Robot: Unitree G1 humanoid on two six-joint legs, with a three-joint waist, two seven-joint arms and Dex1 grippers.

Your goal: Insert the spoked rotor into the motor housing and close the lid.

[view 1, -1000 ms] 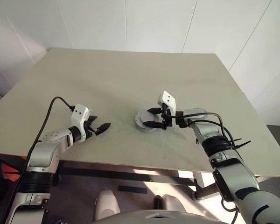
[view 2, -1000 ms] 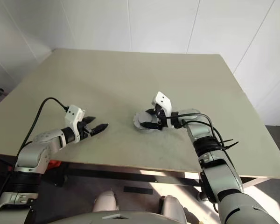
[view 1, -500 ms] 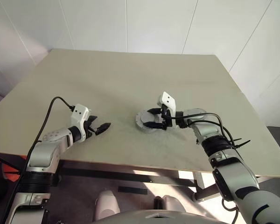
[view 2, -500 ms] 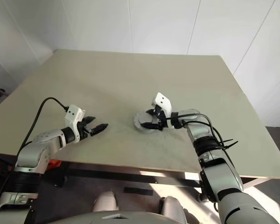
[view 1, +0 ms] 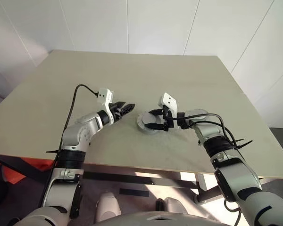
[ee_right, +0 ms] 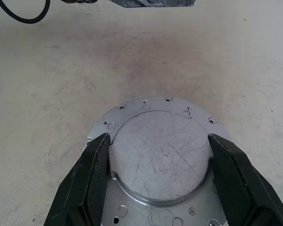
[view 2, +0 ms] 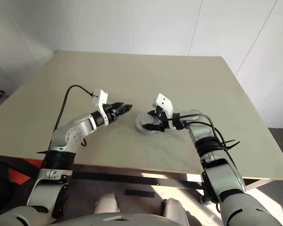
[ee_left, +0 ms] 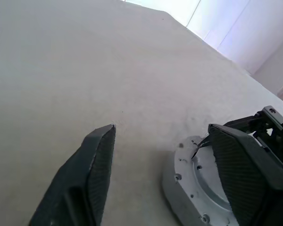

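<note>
Motor housing (view 1: 147,123) sits on the table (view 1: 132,80), flat silver face and holed flange up, between the two grippers. Left gripper (view 1: 126,108) hovers just left of the housing, above the tabletop, fingers parted and carrying nothing; in the left wrist view its fingertips (ee_left: 101,141) stand apart with the housing's rim just ahead of the gap. Right gripper (view 1: 154,118) reaches in from the housing's right side, its two black fingers (ee_right: 96,160) straddling the raised round centre, one close to each side; whether they press it cannot be told.
</note>
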